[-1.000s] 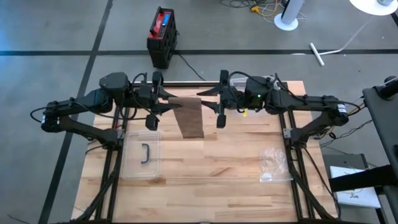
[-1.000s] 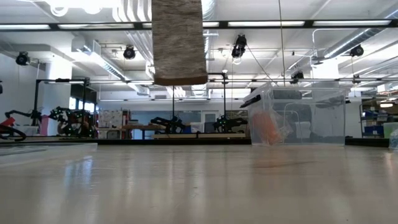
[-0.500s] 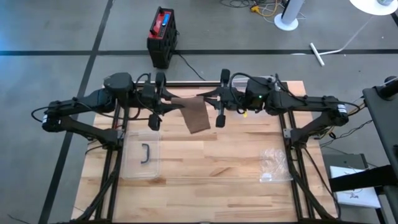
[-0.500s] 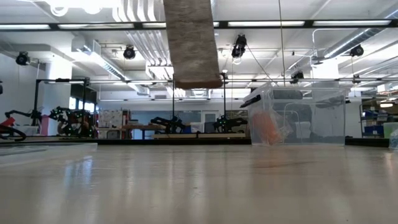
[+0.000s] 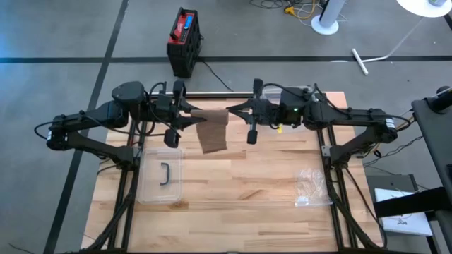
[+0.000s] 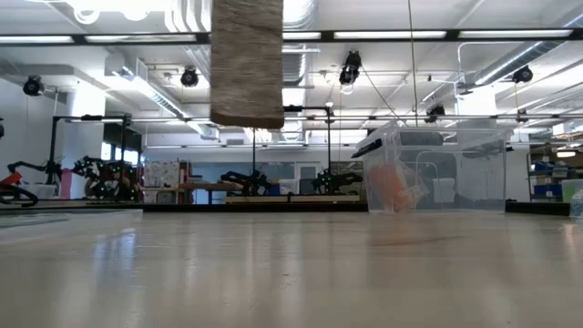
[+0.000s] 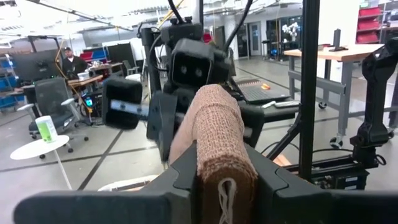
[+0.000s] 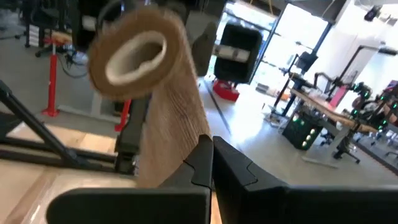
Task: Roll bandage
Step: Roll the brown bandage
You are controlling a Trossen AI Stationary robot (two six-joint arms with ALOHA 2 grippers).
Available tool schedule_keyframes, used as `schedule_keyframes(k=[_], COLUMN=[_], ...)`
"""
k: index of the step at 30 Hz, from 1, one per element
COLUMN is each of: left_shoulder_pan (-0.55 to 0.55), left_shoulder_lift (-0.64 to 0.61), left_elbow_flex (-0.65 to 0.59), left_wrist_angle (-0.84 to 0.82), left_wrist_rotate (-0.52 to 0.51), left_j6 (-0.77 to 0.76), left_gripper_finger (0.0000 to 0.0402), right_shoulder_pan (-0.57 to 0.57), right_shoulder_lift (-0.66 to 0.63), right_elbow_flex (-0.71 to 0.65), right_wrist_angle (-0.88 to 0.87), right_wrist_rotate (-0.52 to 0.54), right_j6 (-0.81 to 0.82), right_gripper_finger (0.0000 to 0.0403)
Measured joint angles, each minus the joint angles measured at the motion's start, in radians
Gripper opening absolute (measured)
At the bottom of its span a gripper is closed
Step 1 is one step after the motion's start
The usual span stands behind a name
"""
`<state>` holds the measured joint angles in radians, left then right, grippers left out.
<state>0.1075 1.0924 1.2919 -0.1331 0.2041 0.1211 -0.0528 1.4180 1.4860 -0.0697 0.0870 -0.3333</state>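
A tan bandage roll [image 7: 217,124] is held level in the air over the table's far middle, with my left gripper [image 5: 191,116] shut on it. A loose strip [image 5: 212,135] hangs from the roll; its lower end [image 6: 248,100] is well clear of the table. In the right wrist view I look at the roll's hollow end [image 8: 134,56]. My right gripper [image 5: 232,111] faces the roll from the right, fingers shut, their tips [image 8: 208,146] at the hanging strip's edge just below the roll. My left gripper pinches the roll's near part [image 7: 221,165] between its two fingers [image 7: 186,171], one on each side. The fingers come in level from the table's left and lie along the roll. The roll is lifted clear, level, with its strip hanging slack below. My right gripper's shut fingertips stand against the hanging strip's edge [image 8: 186,140], coming in level from the table's right. I cannot tell whether they pinch a layer or only touch it.
A clear plastic bin [image 5: 161,178] with a dark handle lies on the table's left, and a crumpled clear bag [image 5: 311,185] on its right. The wooden table [image 5: 240,204] has bare room near the front. A red and black case [image 5: 185,39] stands on the floor beyond.
My right gripper has shut at the strip's edge. The hanging strip swung toward the table's right, then back toward the left, while the roll stayed in my left gripper.
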Motion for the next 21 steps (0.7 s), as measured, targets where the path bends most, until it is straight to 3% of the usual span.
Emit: schedule_keyframes(k=[6,16,21], left_shoulder_pan=[0.0,-0.001,-0.001], left_shoulder_lift=[0.005,0.004,0.004], left_elbow_flex=[0.0,0.002,0.002], left_wrist_angle=[0.002,-0.002,-0.022], left_wrist_rotate=[0.002,0.004,0.003], left_j6=[-0.005,-0.007,-0.007], left_gripper_finger=[0.007,0.0073,0.0068], right_shoulder_pan=[0.0,0.004,0.011], right_shoulder_lift=[0.021,0.02,0.014], right_elbow_flex=[0.0,0.054,0.08], right_wrist_angle=[0.006,-0.005,-0.056], right_wrist_rotate=[0.0,-0.006,-0.006], right_j6=[-0.055,-0.128,-0.18], right_gripper_finger=[0.0008,0.013,0.0159])
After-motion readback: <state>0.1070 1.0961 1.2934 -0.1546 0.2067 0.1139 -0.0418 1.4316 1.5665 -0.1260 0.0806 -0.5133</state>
